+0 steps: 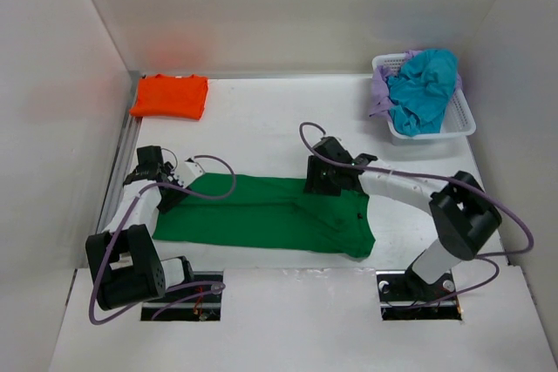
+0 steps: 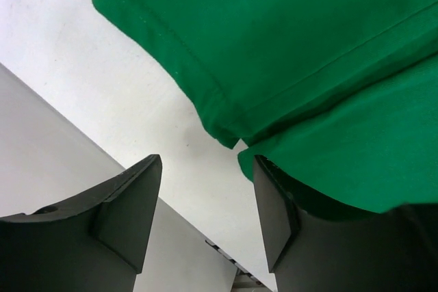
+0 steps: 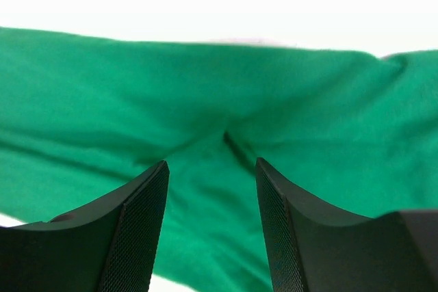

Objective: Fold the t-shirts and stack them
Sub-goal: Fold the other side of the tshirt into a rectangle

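The dark green t-shirt [image 1: 261,213] lies spread in a long folded band on the table's near middle. My left gripper [image 1: 174,196] is open at its left end; in the left wrist view [image 2: 205,169] a hemmed corner of the green shirt [image 2: 308,59] lies just ahead, one finger [image 2: 274,203] at the cloth's edge. My right gripper [image 1: 324,182] is open over the shirt's upper right edge; in the right wrist view [image 3: 211,169] green cloth [image 3: 205,100] fills the space between its open jaws. The orange t-shirt [image 1: 171,96] lies folded at the back left. The teal t-shirt [image 1: 425,86] and the lavender t-shirt [image 1: 380,93] sit crumpled in the basket.
A white plastic lattice basket [image 1: 462,119] stands at the back right. White walls enclose the table on the left, back and right. A metal rail [image 1: 120,163] runs along the table's left edge.
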`<control>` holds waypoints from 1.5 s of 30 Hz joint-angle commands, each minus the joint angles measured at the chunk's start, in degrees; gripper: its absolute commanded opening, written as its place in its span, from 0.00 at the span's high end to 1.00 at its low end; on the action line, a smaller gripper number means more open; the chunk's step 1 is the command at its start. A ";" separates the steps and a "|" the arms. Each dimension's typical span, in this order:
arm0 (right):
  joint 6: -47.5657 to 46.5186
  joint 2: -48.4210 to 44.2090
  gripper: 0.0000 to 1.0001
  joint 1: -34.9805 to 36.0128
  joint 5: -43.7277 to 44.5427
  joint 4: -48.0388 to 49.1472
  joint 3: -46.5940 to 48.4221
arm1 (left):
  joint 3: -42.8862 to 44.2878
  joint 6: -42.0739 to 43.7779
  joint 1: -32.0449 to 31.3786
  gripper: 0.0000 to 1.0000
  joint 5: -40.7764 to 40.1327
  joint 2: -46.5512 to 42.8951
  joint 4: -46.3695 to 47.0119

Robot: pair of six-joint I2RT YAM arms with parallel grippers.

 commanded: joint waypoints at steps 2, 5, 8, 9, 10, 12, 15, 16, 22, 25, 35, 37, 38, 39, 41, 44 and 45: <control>-1.83 3.19 0.41 -1.35 0.08 1.92 2.29 | 0.37 1.00 0.03 0.44 -0.39 -1.83 0.90; -1.56 3.55 0.52 -1.00 -0.18 1.74 1.06 | -0.07 0.74 0.03 0.44 -0.56 -1.83 1.43; -0.51 2.67 0.75 -0.65 -0.53 1.65 0.09 | 0.01 0.56 0.03 0.44 -0.56 -1.65 1.52; 0.02 2.23 0.79 -0.21 -0.71 1.30 -0.17 | 0.10 0.56 -0.05 0.44 -0.56 -1.57 1.52; 0.89 1.36 0.83 0.40 -0.71 0.95 -0.61 | 0.19 0.48 -0.05 0.44 -0.56 -1.57 1.52; 2.21 -1.10 0.88 1.98 -0.53 -0.01 -1.57 | 0.28 0.47 -0.05 0.44 -0.56 -1.57 1.52; 4.67 -3.92 0.97 5.14 -0.79 -1.68 -2.98 | 0.28 0.47 -0.05 0.44 -0.56 -1.30 1.52; 5.29 -4.53 0.99 6.37 -0.97 -2.30 -3.42 | 0.28 0.56 -0.05 0.45 -0.56 -1.30 1.52; 9.24 -7.96 0.99 13.05 -3.51 -4.85 -5.18 | 0.98 0.65 -0.05 0.43 -0.56 -1.21 1.61; 9.69 -7.88 0.87 15.60 -7.20 -5.29 -5.45 | 1.77 0.65 -0.05 0.42 -0.56 -1.13 1.61; 11.35 -19.19 0.66 20.27 -5.47 -7.75 -7.90 | 10.28 1.44 0.21 0.40 -0.39 -1.30 1.52; 14.51 -24.29 0.66 19.40 -2.57 -9.07 -11.49 | 12.74 1.70 -0.57 0.40 0.14 -2.00 0.99; 16.26 -26.84 0.65 18.00 -0.73 -9.86 -13.60 | 13.45 1.79 -1.54 0.40 0.40 -2.35 0.82; 18.11 -29.30 0.65 16.16 0.68 -10.91 -15.71 | 14.24 1.88 -3.38 0.40 0.67 -2.88 0.47; 20.66 -33.52 0.65 12.99 3.15 -11.71 -19.75 | 15.04 2.49 -7.33 0.38 0.41 -3.85 -0.85; 21.64 -37.57 0.63 8.16 5.26 -11.45 -24.07 | 13.73 3.20 -13.13 0.36 -0.91 -4.55 -1.30; 21.47 -37.93 0.62 6.66 5.35 -11.36 -24.78 | 13.03 3.29 -14.11 0.35 -1.17 -4.47 -0.95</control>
